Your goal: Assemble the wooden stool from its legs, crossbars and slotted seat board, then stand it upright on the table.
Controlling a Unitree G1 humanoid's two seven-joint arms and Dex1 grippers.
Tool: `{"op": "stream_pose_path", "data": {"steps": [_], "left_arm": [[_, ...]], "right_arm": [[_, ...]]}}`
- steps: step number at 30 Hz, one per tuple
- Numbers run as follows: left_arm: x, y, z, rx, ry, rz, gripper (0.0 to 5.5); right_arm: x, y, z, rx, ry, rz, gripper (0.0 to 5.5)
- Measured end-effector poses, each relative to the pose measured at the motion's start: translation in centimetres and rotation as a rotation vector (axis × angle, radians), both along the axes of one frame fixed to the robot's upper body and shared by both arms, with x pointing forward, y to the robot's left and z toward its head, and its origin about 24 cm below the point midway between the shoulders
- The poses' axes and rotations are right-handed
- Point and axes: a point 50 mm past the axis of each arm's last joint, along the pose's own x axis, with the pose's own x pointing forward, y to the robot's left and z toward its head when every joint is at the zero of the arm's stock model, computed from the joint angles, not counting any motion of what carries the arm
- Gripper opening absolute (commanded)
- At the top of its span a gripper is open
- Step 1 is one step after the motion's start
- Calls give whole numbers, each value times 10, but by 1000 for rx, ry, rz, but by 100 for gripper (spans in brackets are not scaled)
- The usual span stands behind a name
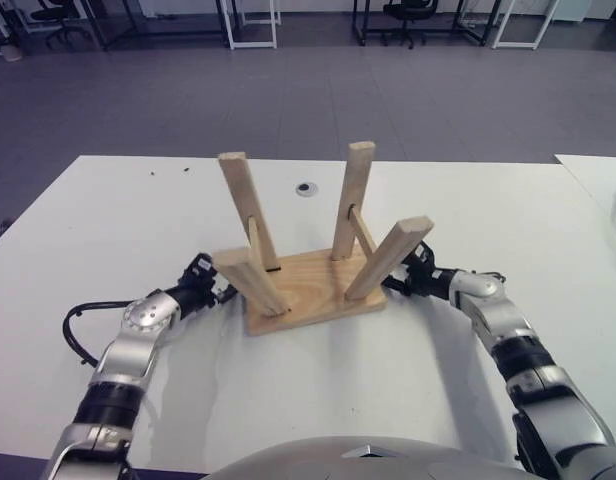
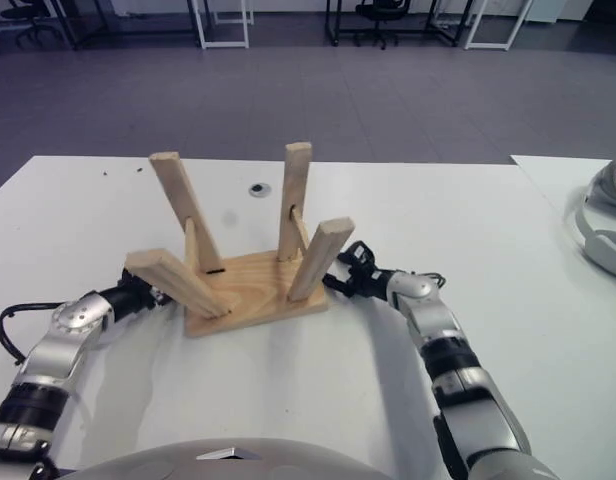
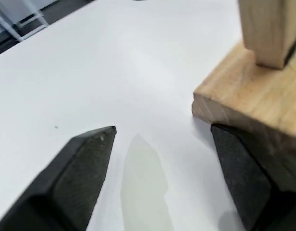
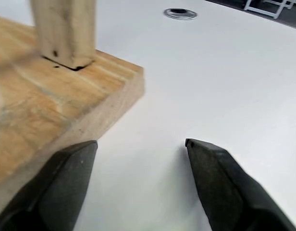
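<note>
The stool lies upside down on the white table. Its seat board is flat, and several legs slant upward from its slots. A thin crossbar runs between the front and back legs on each side. My left gripper rests low at the board's left edge. In the left wrist view it is open, with one finger close beside the board corner. My right gripper sits at the board's right edge. It is open, one finger against the board's side.
A round metal grommet is set in the table behind the stool. A white headset-like object lies on the neighbouring table at the far right. A black cable loops by my left forearm. Bare tabletop surrounds the stool.
</note>
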Motion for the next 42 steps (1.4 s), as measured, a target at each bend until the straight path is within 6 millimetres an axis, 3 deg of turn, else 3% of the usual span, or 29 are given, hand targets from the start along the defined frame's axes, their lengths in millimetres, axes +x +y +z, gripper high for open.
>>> {"op": "stream_pose_path", "data": {"steps": [3, 4, 5, 7, 9, 11, 13, 16, 19, 22, 26, 28, 31, 37, 42], "left_arm": [[4, -25, 9, -155, -80, -41, 366], [0, -23, 13, -163, -109, -38, 366], [-5, -15, 13, -154, -115, -10, 366], [-31, 23, 15, -126, -123, 125, 366], [-46, 33, 22, -104, -153, 166, 366], [-59, 27, 16, -94, -113, 151, 366], [-60, 7, 11, -137, -90, 121, 366], [-60, -15, 1, -133, -29, 75, 366], [-65, -25, 2, -113, -14, 58, 366], [-69, -23, 2, -111, -22, 75, 366], [-62, -4, 23, -146, -132, 155, 366], [-60, 7, 17, -84, -112, 184, 366], [-68, 17, -9, 15, 18, 201, 366], [-62, -8, -15, 3, 47, 106, 366], [-69, -20, -6, -18, 145, 53, 366]], "right_arm": [[-16, -8, 0, 11, -34, -95, 344], [-24, -12, 0, 12, -63, -188, 344], [-29, -18, 0, 6, -79, -260, 344], [-47, -30, 2, -40, -105, -384, 344], [-61, -25, 3, -55, -113, -407, 344], [-75, -20, 1, -56, -94, -427, 344], [-82, -7, 1, -34, -69, -409, 344], [-84, 14, 0, -6, -48, -345, 344], [-84, 18, 0, -12, -41, -325, 344], [-83, 18, 0, -22, -40, -331, 344], [-82, 10, 0, -36, -50, -375, 344], [-82, 9, 0, -37, -54, -384, 344], [-83, 10, 0, -29, -56, -386, 344], [-86, 23, -3, -27, -57, -342, 344], [-92, 17, 0, -70, -53, -365, 344]]}}
